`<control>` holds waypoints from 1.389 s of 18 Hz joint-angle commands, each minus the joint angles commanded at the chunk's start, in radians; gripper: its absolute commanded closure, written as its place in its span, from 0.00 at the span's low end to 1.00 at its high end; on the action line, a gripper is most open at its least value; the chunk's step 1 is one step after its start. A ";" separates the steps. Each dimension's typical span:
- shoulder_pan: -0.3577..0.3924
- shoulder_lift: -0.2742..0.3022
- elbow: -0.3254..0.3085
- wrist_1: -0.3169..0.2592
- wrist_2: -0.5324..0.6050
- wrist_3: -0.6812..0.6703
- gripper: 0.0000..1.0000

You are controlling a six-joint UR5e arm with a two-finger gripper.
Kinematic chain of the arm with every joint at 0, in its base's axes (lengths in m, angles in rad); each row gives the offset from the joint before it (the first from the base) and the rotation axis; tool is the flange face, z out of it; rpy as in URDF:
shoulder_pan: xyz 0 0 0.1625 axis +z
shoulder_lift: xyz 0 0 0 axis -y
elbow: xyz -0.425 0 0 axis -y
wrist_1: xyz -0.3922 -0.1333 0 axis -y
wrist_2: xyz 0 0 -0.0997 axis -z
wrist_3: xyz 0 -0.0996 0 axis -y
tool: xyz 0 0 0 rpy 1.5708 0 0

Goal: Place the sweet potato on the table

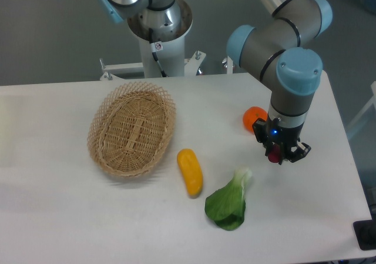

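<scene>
Overhead, the gripper point(281, 153) hangs low above the right side of the white table point(53, 217), its fingers closed on the sweet potato point(274, 156).

Only a dark magenta tip of the tuber shows between the fingers. An orange fruit point(252, 119) sits just behind; a leafy green point(228, 203), a yellow vegetable point(190, 171) and a wicker basket point(132, 127) lie to the left.

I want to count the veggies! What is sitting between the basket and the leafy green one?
In the camera view, the yellow vegetable lies on the white table between the wicker basket and the leafy green.
</scene>
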 joint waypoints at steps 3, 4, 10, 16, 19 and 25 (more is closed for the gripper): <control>0.000 -0.002 0.002 -0.003 0.000 0.000 0.70; 0.000 -0.002 0.003 -0.003 0.000 0.000 0.70; 0.000 -0.002 0.002 -0.006 -0.002 -0.003 0.69; -0.014 0.003 -0.005 -0.008 -0.032 -0.063 0.70; -0.069 -0.008 -0.003 0.001 -0.037 -0.104 0.70; -0.175 -0.043 0.032 0.008 -0.037 -0.221 0.71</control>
